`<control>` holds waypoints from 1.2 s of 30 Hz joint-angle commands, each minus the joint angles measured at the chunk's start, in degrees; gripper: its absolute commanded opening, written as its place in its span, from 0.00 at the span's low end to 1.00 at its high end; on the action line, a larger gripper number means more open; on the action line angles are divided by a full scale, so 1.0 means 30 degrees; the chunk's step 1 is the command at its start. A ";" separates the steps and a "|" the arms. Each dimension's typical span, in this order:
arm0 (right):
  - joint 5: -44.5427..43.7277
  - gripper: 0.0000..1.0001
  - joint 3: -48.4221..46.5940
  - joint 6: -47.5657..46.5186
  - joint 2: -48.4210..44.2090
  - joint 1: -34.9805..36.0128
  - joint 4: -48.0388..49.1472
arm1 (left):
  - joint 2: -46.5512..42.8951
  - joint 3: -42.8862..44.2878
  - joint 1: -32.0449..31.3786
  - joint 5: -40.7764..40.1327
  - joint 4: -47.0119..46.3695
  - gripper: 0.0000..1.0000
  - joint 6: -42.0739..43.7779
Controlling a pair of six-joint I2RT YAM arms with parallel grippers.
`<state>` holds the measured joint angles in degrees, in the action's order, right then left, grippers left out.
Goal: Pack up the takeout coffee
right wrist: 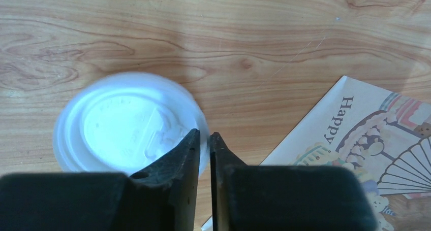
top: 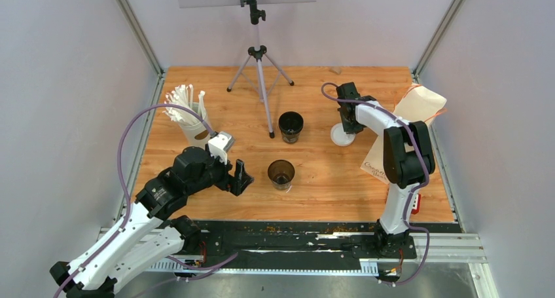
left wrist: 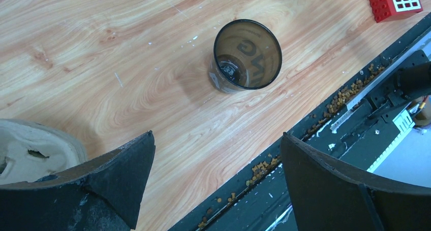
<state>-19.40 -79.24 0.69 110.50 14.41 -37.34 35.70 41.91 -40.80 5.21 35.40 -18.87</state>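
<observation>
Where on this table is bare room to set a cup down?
Bare wood lies between the near black cup, the white lid and the paper bag. Crowded on the left: straw cup, left end effector.

Left gripper point(left wrist: 217, 137) spread wide, arm crouched low. Right gripper point(right wrist: 206, 134) pointing down, jaws nearly touching, arm extended.

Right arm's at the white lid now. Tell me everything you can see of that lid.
The lid is a round, white disc of thin plastic with a raised rim and faint embossed marks on its sunken top, slightly blurred here. It lies flat on the wooden table, on no cup, near the printed paper bag to its right but apart from it. The right end effector stands over it, fingers closed to a thin gap over the rim's right edge.
</observation>
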 commanded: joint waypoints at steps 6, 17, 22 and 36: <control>-0.0272 0.00 -0.1522 -0.0149 -0.0332 -0.0063 -0.0795 | -0.0146 -0.0170 -0.0057 -0.0144 -0.0692 0.97 0.0462; -0.0098 0.00 -0.3411 0.0115 -0.0661 0.0066 -0.2688 | -0.0091 -0.0201 -0.0068 -0.0108 -0.0723 0.96 0.0441; 0.0393 0.05 -0.3779 0.0302 -0.0418 0.0058 -0.3241 | -0.0134 -0.0199 -0.0054 -0.0068 -0.0754 0.96 0.0473; 0.0348 0.10 -0.3463 0.0095 0.0041 0.0058 -0.3176 | -0.0293 -0.0200 -0.0054 -0.0072 -0.0735 0.96 0.0461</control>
<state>-18.28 -88.25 0.93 110.50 14.44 -47.33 35.59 41.54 -40.80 5.06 35.35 -18.87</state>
